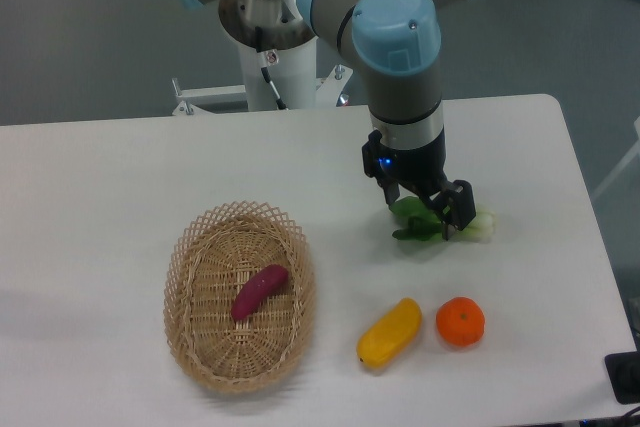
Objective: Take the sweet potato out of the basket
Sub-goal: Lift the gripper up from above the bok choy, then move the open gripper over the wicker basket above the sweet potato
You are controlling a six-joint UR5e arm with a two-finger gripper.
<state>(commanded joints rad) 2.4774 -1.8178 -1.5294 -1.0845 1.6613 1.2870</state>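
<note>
The sweet potato (260,291) is lying inside the basket (195,347), slanted on the woven floor with its upper end pointing toward the far right of the tabletop and its lower end toward the near left. It is resting near the middle of the basket, not touching the lacy rim. The basket is sitting toward the near left part of the white tabletop (110,197), close to the near edge.

The gripper (428,209) is hanging over the right half of the tabletop, well apart from the basket and from the sweet potato, which is lying down and to the left of it as the camera sees it. The dark fingers are pointing downward at a green leafy vegetable with a white stem (440,224), which is lying on the tabletop far below and behind them. The jaws are standing apart with the green leaves showing between them; the fingers are neither pressing on the vegetable nor straddling it. Nothing of the sweet potato is lying between the jaws.

Nearer the near edge, a yellow oblong vegetable (390,332) is lying to the right of the basket, and a small orange fruit (460,321) is sitting just beside it on the right.
</note>
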